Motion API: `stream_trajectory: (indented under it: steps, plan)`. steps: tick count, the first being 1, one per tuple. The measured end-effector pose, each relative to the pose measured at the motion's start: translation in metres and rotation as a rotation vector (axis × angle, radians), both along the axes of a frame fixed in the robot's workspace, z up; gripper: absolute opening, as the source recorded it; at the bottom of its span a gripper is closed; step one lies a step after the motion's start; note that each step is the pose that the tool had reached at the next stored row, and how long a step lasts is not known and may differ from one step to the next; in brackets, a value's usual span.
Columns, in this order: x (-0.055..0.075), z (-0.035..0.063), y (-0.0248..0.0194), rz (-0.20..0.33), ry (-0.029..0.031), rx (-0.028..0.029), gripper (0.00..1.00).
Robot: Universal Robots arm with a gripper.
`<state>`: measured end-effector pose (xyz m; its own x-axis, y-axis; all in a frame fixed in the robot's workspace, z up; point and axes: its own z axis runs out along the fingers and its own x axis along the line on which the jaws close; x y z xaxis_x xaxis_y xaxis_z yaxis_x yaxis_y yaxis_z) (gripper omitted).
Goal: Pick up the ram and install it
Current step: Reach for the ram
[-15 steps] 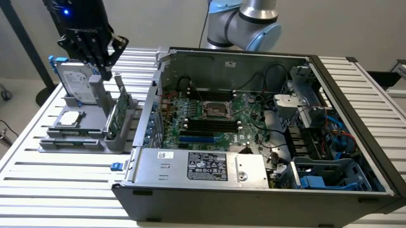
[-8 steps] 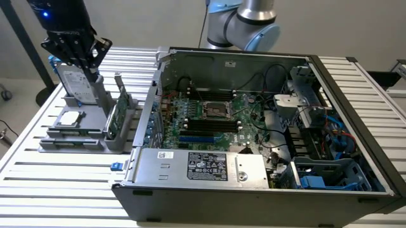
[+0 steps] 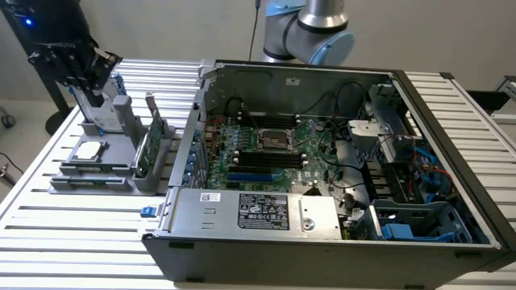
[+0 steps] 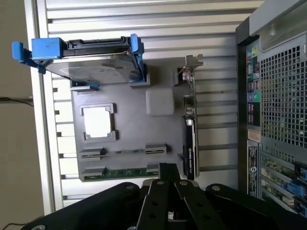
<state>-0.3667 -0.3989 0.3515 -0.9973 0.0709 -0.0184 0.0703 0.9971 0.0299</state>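
The ram is a narrow green stick standing on edge in a slot at one end of the grey parts holder. My gripper hangs above that end of the holder, its black fingers together with nothing between them. In the exterior view the gripper is raised over the near part of the holder, at that view's left, apart from every part. The motherboard's black slots lie empty inside the open computer case.
The holder also carries a silver hard drive in a blue frame, a square silver processor chip and an upright expansion card. Cables and a drive cage crowd the case's right side. The power supply lies at its front.
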Motion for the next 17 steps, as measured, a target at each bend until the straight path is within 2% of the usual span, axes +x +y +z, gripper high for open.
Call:
stream_trajectory:
  steps: [5,9,12,17]
  plan:
    - [-0.023,-0.0042,0.0000,0.000,0.0025,-0.0035,0.11]
    - [-0.036,-0.0066,-0.0010,0.000,0.0083,-0.0061,0.11]
    - [-0.038,-0.0070,-0.0050,0.001,0.0117,-0.0066,0.11]
    - [-0.038,-0.0075,-0.0154,0.006,0.0152,-0.0066,0.11]
